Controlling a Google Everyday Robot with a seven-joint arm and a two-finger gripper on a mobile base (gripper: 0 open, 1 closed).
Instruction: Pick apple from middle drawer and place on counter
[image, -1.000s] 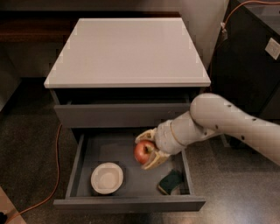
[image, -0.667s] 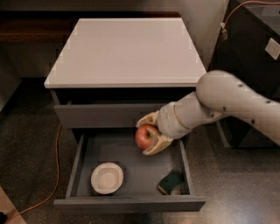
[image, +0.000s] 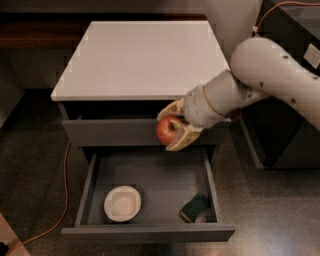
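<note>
Nearest: middle drawer (image: 148, 233) pulled fully out, front panel toward the camera. Inside it, a white bowl (image: 122, 203) sits front-left and a dark green-and-yellow sponge (image: 195, 208) sits front-right, well apart from each other. Rest of the drawer floor is bare grey

Orange cable (image: 64, 192) runs along the floor left of the cabinet

Above the drawer's back edge: gripper (image: 172, 128) hangs in the air in front of the closed top drawer (image: 115, 132), right of centre. Tan fingers (image: 183, 142) are clamped on the apple (image: 166, 131), one above it and one below, spread only as wide as the fruit. Apple is red with a yellowish patch, clear of the drawer, touching nothing but the fingers, and below the level of the counter edge

White arm (image: 270, 65) comes in from the upper right and slopes down-left to the wrist

Behind and above: counter (image: 140, 55), glossy white slab on top of the cabinet. Apple is not on it yet, it sits just off the front edge a little right of the middle

Farthest: dark brown shelf (image: 30, 32) at the back left
</note>
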